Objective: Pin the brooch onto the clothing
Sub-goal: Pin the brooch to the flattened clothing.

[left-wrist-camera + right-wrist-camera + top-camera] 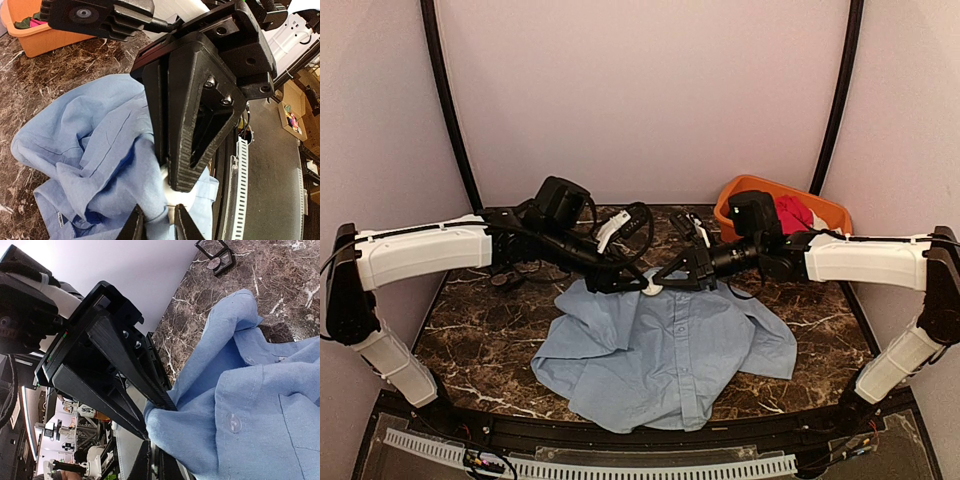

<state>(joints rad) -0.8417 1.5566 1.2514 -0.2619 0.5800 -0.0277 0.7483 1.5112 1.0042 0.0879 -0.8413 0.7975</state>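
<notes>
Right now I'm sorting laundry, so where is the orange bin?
In the top view, the orange bin sits at the table's far right corner, beyond the right gripper and blue shirt, holding a red garment.

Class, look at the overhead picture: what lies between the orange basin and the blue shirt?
The right arm's dark wrist crosses there above the marble table, between the orange basin and blue shirt; the top view shows it.
</notes>
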